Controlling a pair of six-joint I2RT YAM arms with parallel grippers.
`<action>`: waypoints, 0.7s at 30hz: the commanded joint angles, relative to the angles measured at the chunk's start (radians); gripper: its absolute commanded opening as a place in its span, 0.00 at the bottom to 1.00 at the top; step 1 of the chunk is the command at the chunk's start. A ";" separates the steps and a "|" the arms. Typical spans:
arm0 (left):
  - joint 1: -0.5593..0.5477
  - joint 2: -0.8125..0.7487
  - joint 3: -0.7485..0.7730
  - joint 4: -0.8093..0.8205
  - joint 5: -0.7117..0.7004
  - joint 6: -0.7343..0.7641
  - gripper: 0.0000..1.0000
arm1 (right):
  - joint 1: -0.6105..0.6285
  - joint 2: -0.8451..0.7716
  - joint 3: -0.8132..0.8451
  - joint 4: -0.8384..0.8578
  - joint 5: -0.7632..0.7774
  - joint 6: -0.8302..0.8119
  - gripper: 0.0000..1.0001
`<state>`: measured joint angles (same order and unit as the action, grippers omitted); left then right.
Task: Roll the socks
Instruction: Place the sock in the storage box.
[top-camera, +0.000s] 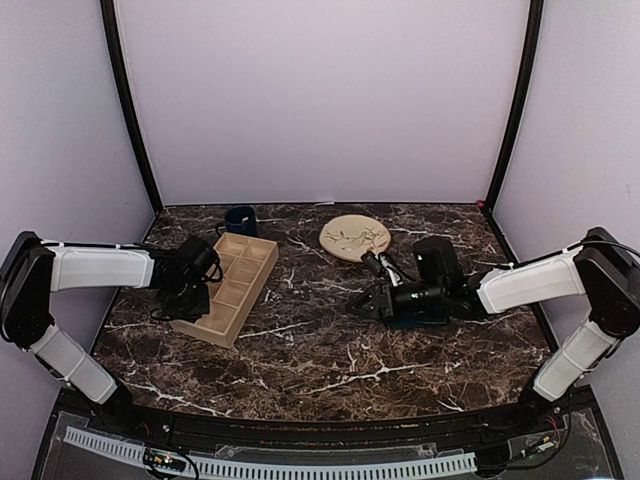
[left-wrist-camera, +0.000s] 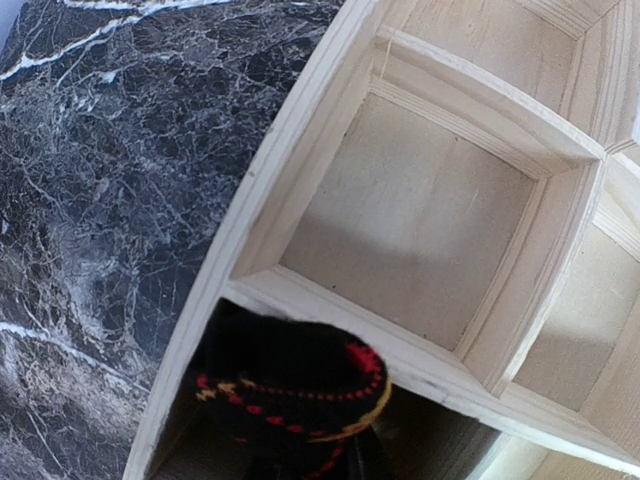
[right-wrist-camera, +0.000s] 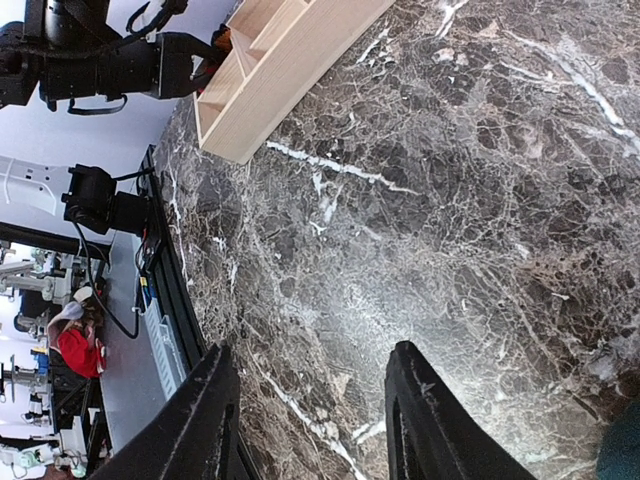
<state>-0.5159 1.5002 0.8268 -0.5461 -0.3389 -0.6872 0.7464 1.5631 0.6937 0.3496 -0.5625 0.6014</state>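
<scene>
The black argyle sock roll (left-wrist-camera: 290, 385), with red and yellow marks, sits low in a near-left compartment of the wooden tray (left-wrist-camera: 300, 150). My left gripper (top-camera: 196, 276) hangs over that end of the tray (top-camera: 235, 295) and is shut on the roll; its fingers are hidden behind the fabric. My right gripper (right-wrist-camera: 310, 352) is open and empty just above bare marble, right of centre in the top view (top-camera: 360, 303). A teal-green sock edge (right-wrist-camera: 622, 445) shows at the lower right corner of the right wrist view. In the top view it is partly hidden by the right gripper.
A dark blue mug (top-camera: 240, 220) stands behind the tray at the back left. A round tan plate (top-camera: 355, 237) lies at the back centre, just behind the right arm. The tray's other compartments hold nothing that I can see.
</scene>
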 joint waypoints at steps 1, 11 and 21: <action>0.013 0.035 -0.051 -0.032 0.122 0.034 0.00 | 0.007 0.015 0.035 0.009 0.000 -0.017 0.46; 0.050 0.037 -0.066 -0.020 0.177 0.061 0.00 | 0.007 0.051 0.062 0.009 -0.006 -0.023 0.46; 0.057 -0.020 -0.052 -0.051 0.181 0.056 0.38 | 0.008 0.050 0.062 0.007 -0.005 -0.027 0.46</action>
<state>-0.4511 1.4921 0.8108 -0.5232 -0.2382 -0.6323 0.7464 1.6085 0.7387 0.3389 -0.5640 0.5842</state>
